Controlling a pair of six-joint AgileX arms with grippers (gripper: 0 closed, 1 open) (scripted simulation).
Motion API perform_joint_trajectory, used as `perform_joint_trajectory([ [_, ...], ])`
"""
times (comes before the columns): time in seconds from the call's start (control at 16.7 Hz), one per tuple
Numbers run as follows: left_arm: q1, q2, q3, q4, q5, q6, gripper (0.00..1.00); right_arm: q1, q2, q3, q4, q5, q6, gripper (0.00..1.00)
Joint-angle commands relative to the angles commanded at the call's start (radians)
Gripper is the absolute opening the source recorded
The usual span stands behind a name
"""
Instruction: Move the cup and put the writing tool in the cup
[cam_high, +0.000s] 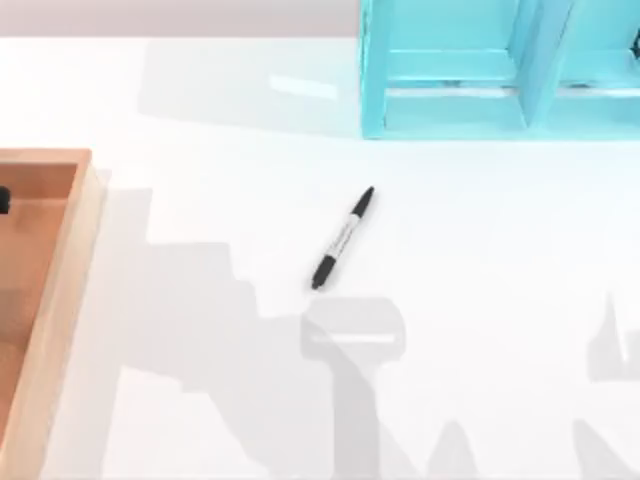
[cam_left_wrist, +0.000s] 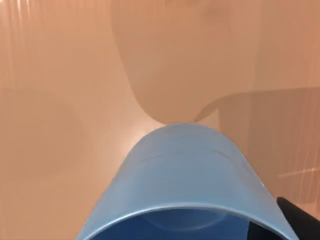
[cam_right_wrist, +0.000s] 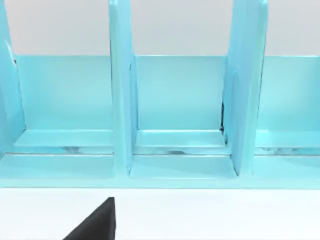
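Left wrist view: blue cup (cam_left_wrist: 180, 175) right up close, rim and open mouth toward the camera, inside wall in sight. Black bit of the left gripper (cam_left_wrist: 298, 223) just beside the cup's wall. Wide, narrow or clamped on the cup: cannot tell. Wooden tray floor (cam_left_wrist: 55, 125) behind the cup, cup's shadow across it, a tray wall rising at the back. Resting on the floor or lifted off it: cannot tell.

Top view: white table (cam_high: 480, 300), arm shadows across its near half. Wooden tray (cam_high: 62, 290) on the table's left side, running off the left edge. Small black bit (cam_high: 3, 201) over the tray at that left edge, too little in sight to identify.

Marker (cam_high: 343, 238) flat on the table near the middle, well apart from the tray. Lying on a diagonal: one black end toward the near left, the other toward the far right, pale labelled band between. Nothing touching it.

Teal rack (cam_high: 450, 100) at the far right of the table, upright dividers splitting it into bays, well apart from the marker.

Right wrist view: black wedge of the right gripper (cam_right_wrist: 95, 225) over bare white table, facing the rack's bays (cam_right_wrist: 177, 100) straight on. Wide or narrow: cannot tell. Nothing seen in its grasp.
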Motion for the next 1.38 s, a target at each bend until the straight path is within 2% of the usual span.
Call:
perform_joint_trajectory([
  [0.12,-0.066,-0.005,0.080,-0.098,0.001,-0.063,0.00,0.000,0.000,0.000,0.000,0.000,0.000,1.00],
  [0.48,-0.367,-0.034,0.284,-0.380,-0.006,-0.339,0.00,0.000,0.000,0.000,0.000,0.000,0.000,1.00],
  [0.66,-0.445,-0.054,0.332,-0.440,-0.013,-0.417,0.00,0.000,0.000,0.000,0.000,0.000,0.000,1.00],
  [1.02,-0.458,-0.035,0.331,-0.428,-0.014,-0.434,0.00,0.000,0.000,0.000,0.000,0.000,0.000,1.00],
  [1.38,-0.624,0.151,0.344,-0.230,-0.066,-0.601,0.00,0.000,0.000,0.000,0.000,0.000,0.000,1.00],
])
